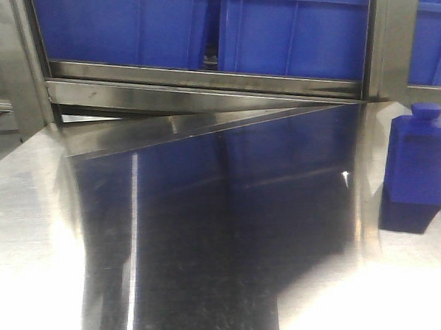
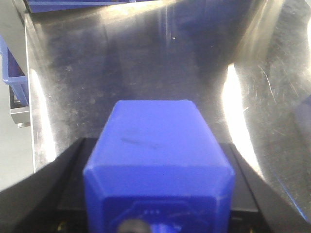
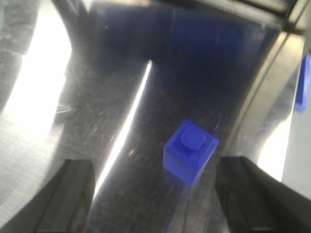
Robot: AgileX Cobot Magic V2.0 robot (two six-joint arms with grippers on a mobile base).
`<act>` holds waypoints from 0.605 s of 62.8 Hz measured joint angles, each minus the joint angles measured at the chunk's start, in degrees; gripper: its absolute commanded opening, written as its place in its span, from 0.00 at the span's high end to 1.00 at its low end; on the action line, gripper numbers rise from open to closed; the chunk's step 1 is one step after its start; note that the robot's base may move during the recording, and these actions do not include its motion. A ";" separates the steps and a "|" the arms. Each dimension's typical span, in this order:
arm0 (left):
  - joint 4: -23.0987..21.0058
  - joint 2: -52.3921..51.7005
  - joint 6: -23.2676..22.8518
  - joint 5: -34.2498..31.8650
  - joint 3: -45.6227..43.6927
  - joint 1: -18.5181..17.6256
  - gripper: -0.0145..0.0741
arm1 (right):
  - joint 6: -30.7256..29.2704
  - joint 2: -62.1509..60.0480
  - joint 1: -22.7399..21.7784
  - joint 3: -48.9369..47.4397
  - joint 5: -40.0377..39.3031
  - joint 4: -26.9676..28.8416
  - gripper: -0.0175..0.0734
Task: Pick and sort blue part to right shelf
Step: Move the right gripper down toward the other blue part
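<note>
In the left wrist view the blue part point(image 2: 158, 145), a squarish solid-blue block with bevelled shoulders, fills the space between the black fingers point(image 2: 53, 194). My left gripper point(image 2: 155, 144) is shut on it, above the steel table. My right gripper point(image 3: 155, 167) hangs open over the table, nothing between its fingers point(image 3: 77, 194). Below it, nearer the right finger, a second blue bottle point(image 3: 190, 151) stands upright, cap up; it also shows at the table's right side as the bottle point(image 1: 421, 162). The right shelf point(image 1: 201, 76), with steel rail and blue bins point(image 1: 295, 28), runs along the back. Neither gripper shows in the front view.
The shiny steel table point(image 1: 210, 247) spreads in front of the shelf, with strong glare. A steel upright point(image 1: 391, 38) stands just behind the bottle. A blue bin edge point(image 2: 12, 80) lies off the table's left side, and another blue object point(image 3: 303, 82) past its right edge.
</note>
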 measured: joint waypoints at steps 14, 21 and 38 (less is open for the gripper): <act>0.00 0.00 0.19 0.00 0.00 0.00 0.57 | 9.41 11.74 0.00 -11.93 9.40 -0.28 0.16; 0.00 0.00 0.19 0.27 0.00 0.00 0.56 | 15.22 18.20 -0.21 -16.70 14.94 -1.94 0.16; 0.00 0.00 0.19 1.53 0.00 0.00 0.53 | 27.25 32.72 -0.24 -20.62 20.02 -8.51 0.16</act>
